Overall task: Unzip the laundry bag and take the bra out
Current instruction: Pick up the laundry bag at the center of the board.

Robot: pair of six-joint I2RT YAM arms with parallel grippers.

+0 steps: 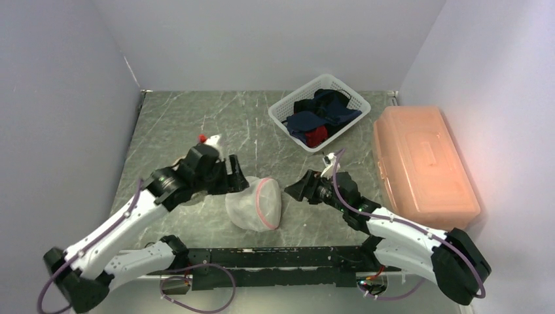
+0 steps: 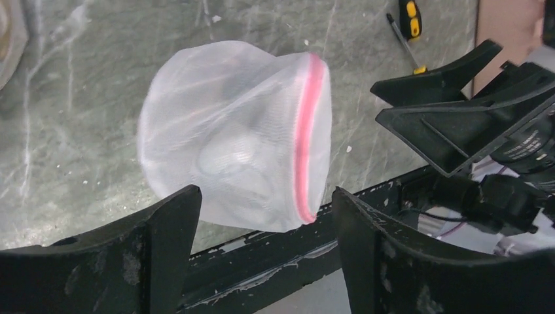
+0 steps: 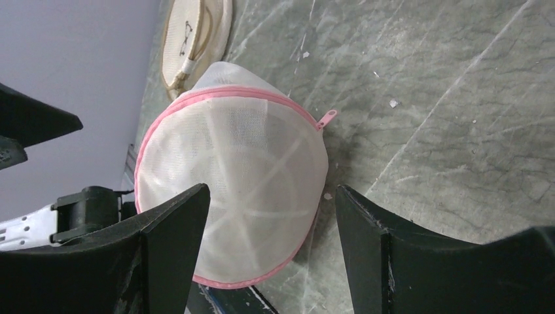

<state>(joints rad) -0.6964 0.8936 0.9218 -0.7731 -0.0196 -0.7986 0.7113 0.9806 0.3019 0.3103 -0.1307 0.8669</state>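
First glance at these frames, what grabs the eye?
The white mesh laundry bag with its pink zipper sits mid-table between the open left end effector and right end effector. A peach storage box fills the right edge; a white basket of dark clothes sits at the back.

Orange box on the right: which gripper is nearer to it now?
Right. The right gripper sits between the laundry bag and the orange box; the left gripper is on the bag's far side.
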